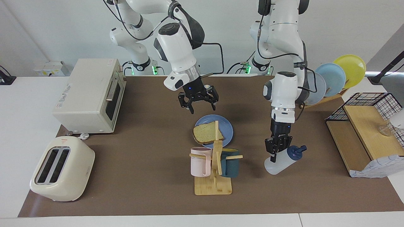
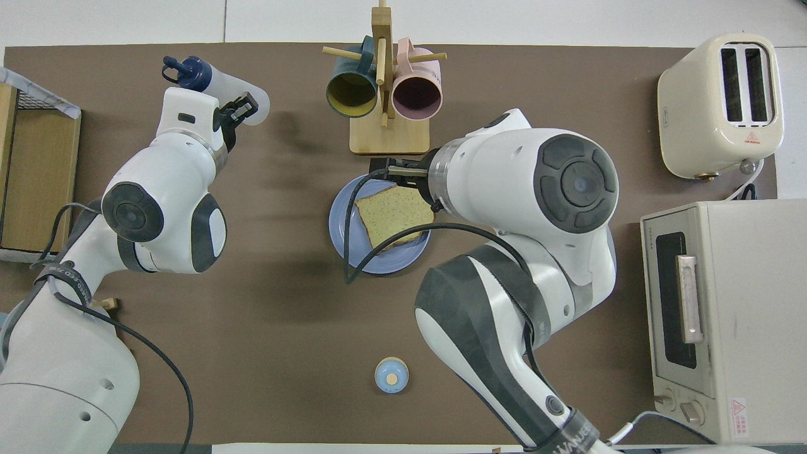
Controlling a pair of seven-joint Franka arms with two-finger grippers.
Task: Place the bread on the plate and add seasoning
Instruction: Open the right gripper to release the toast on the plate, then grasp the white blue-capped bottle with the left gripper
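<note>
**Bread on the plate, seasoning bottle tilted in the left gripper**

Closest to the facing camera stands the wooden mug rack [image 1: 214,176], a pink mug [image 1: 200,161] and a dark teal mug [image 1: 229,163] hanging on its pegs. Just beside it, nearer to the robots, the plate [image 1: 228,126] lies flat on the brown worktop [image 1: 142,176], and the bread [image 1: 206,133] rests on it, its crust reaching the rim on the side toward the mug rack.

Over the plate's rack-side edge hangs the right gripper [image 1: 202,106], raised clear of the bread, jaws spread wide and holding nothing.

Toward the left arm's end of the worktop, the left gripper [image 1: 276,151] points down with its jaws clamped on the body of the seasoning [image 1: 282,160]. The bottle is tilted steeply, its dark blue cap higher and pointing toward the wire-and-wood shelf [image 1: 363,138]; whether its lower end touches the worktop cannot be told.

A cream toaster [image 1: 61,170] sits at the right arm's end, farther from the robots than the toaster oven [image 1: 91,94] beside it. Plates stand upright in the dish rack [image 1: 339,78] at the left arm's end. In the overhead view, a small blue-domed bell [image 2: 391,376] sits nearer to the robots than the plate.
</note>
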